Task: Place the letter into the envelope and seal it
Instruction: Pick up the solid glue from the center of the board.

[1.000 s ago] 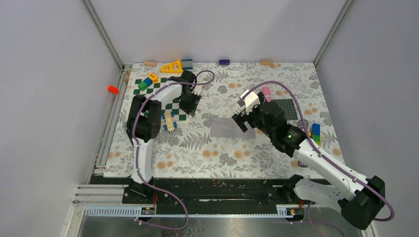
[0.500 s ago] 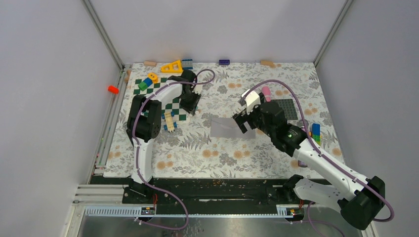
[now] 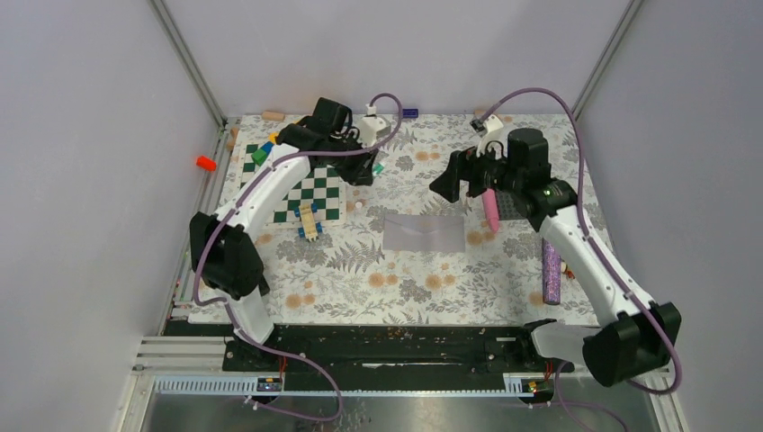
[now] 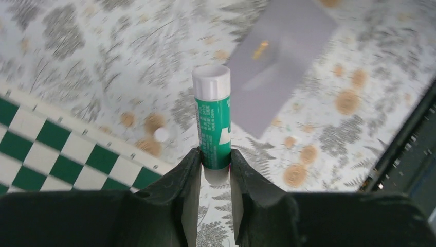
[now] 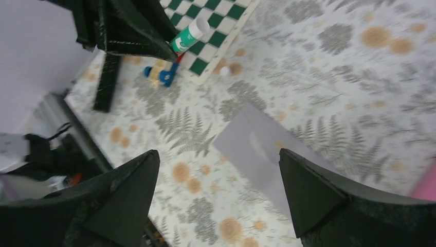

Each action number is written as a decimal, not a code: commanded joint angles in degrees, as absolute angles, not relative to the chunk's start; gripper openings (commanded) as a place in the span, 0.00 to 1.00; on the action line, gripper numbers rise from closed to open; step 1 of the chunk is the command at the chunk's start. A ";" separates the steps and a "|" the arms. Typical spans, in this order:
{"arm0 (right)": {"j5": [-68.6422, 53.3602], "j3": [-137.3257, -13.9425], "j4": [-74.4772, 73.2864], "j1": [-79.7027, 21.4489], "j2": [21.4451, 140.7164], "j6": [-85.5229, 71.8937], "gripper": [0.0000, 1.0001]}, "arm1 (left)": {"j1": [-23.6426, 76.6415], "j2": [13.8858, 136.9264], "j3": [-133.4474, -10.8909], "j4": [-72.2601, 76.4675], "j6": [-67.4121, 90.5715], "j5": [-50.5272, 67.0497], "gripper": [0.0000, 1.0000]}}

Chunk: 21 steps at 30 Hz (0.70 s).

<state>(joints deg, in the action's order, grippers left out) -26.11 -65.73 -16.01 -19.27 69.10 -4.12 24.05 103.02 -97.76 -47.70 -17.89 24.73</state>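
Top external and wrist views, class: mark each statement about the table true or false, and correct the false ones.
1. The left end effector grips a green glue stick. True.
2. The right end effector is shut on the envelope. False: it is open and empty, and the envelope lies flat below it.
3. The envelope lies on the checkered mat. False: it lies on the floral cloth, apart from the mat.
4. A purple cylinder lies on the cloth beside the right arm. True.
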 commanded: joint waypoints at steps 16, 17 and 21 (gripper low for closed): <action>-57.84 -62.08 -15.47 -15.75 82.11 -26.23 0.75 | 38.52 98.00 -92.70 -52.94 -26.39 33.51 0.11; -57.69 -61.65 -14.91 -15.74 82.27 -26.76 0.74 | 38.91 98.00 -92.60 -52.97 -26.45 33.35 0.11; -57.04 -61.14 -14.11 -15.81 83.00 -27.69 0.73 | 39.84 98.12 -92.59 -52.98 -26.34 33.93 0.10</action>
